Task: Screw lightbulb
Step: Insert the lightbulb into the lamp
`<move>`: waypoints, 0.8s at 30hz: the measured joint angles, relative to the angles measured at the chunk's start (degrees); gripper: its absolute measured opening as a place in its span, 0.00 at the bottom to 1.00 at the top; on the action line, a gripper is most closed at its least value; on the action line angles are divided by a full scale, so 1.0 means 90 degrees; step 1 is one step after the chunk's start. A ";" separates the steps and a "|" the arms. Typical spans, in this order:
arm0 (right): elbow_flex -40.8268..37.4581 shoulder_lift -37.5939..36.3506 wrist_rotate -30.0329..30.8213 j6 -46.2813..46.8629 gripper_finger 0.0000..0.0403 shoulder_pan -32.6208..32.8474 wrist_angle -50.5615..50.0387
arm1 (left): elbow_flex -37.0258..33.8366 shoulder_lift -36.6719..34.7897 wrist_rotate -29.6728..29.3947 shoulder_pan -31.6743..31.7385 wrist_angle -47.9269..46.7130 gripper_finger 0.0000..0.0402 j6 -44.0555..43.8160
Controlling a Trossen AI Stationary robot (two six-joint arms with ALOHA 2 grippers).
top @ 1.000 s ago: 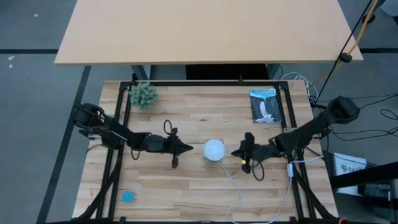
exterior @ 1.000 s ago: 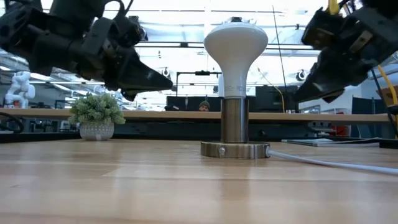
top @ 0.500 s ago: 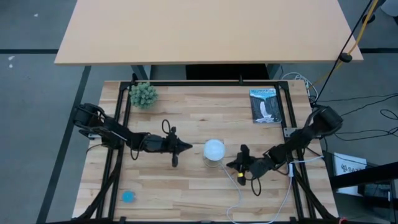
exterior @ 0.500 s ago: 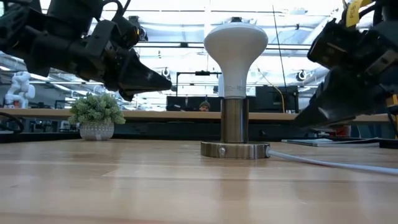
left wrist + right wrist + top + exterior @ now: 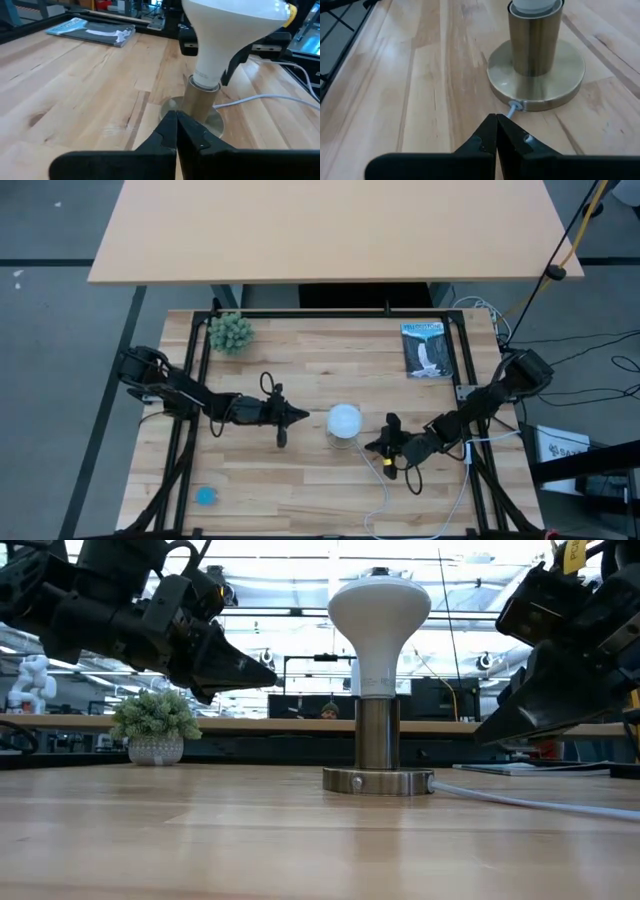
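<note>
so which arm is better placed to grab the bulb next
Left, probably. The left gripper sits at bulb height and aims at it; the right gripper is low, pointing at the lamp base. Both are shut.

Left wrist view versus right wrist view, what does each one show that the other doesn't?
Only the left wrist view shows the lightbulb's white globe, a magazine lying flat on the table, and the right arm behind the bulb. Only the right wrist view shows the spot where the white cord enters the lamp base, plus the table edge. Both show the brass socket tube upright with the bulb seated in it, the wooden table, and that arm's own gripper shut: left gripper, right gripper.
</note>
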 joint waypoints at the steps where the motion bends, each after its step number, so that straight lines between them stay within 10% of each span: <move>1: 0.0000 0.0000 -0.0001 -0.0011 0.00 -0.0010 -0.0013 | 0.0000 0.0000 -0.0001 0.0012 -0.0001 0.00 0.0001; 24: 0.0000 -0.0002 0.0046 -0.0389 0.00 -0.0178 0.0260 | 0.0240 0.0101 -0.0004 0.0034 -0.0200 0.00 -0.0043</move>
